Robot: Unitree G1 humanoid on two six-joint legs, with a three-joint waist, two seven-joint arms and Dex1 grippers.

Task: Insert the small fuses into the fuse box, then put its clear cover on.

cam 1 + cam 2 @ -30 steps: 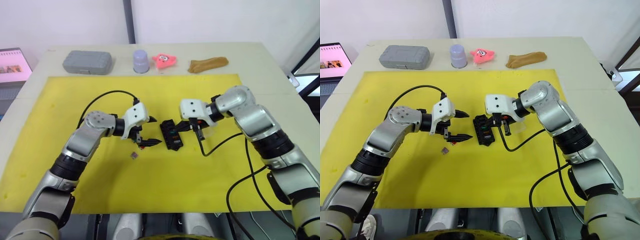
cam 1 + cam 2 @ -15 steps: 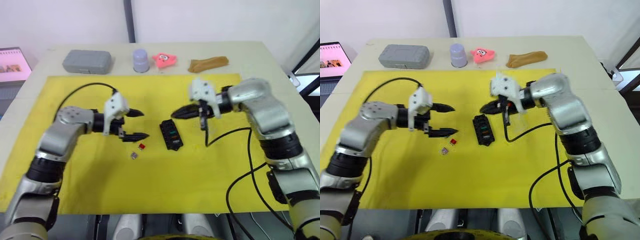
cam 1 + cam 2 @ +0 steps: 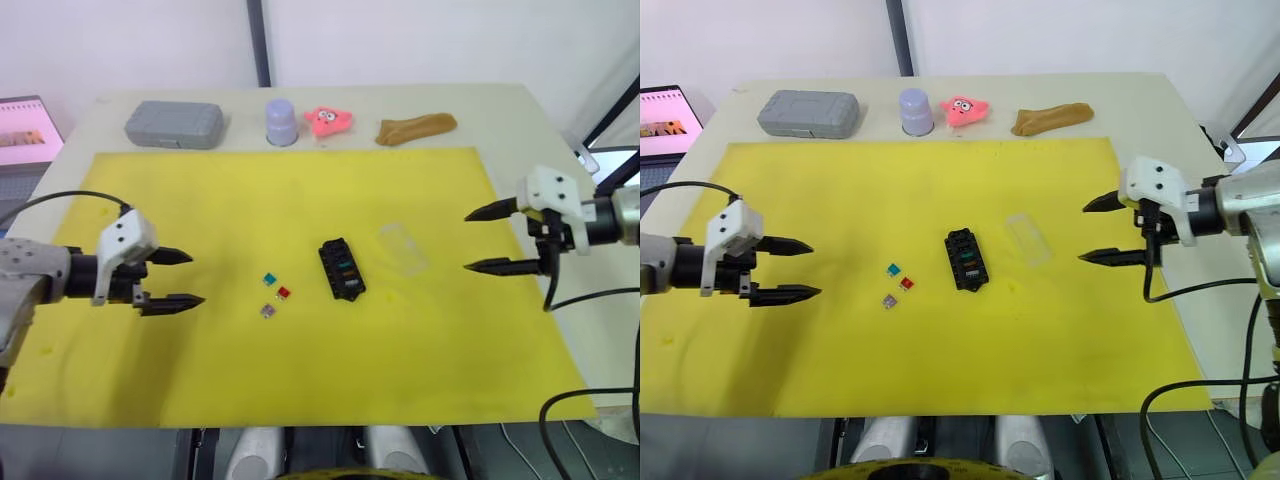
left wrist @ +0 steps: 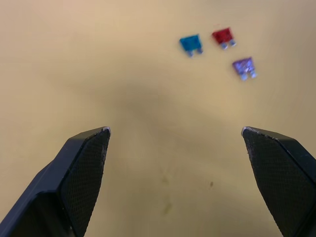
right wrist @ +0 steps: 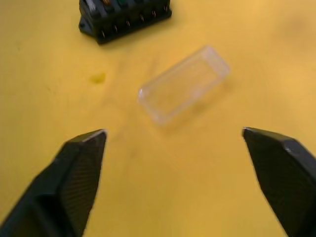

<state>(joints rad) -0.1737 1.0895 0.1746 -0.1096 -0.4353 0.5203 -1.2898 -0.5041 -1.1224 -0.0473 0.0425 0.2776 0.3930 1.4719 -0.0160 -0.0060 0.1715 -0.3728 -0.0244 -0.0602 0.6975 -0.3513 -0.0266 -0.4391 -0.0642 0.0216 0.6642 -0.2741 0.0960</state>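
The black fuse box (image 3: 341, 268) lies mid-mat with some coloured fuses in its slots. Three loose small fuses lie left of it: teal (image 3: 269, 279), red (image 3: 284, 293) and purplish (image 3: 267, 311); the left wrist view shows them as teal (image 4: 190, 44), red (image 4: 223, 36) and purplish (image 4: 244, 66). The clear cover (image 3: 401, 246) rests on the mat right of the box, also clear cover (image 5: 182, 85). My left gripper (image 3: 180, 279) hovers open far left of the fuses. Near the mat's right edge my right gripper (image 3: 490, 239) is open and holds nothing.
Along the table's back edge stand a grey case (image 3: 174, 124), a lavender cup (image 3: 282, 122), a pink toy (image 3: 327, 121) and a brown cloth (image 3: 416, 128). A laptop screen (image 3: 28, 130) shows at far left. A yellow mat (image 3: 300, 380) covers the table.
Both arms have pulled back from the fuse box to the mat's sides. The right gripper has opened. The teal fuse now shows on the mat beside the red and purplish ones.
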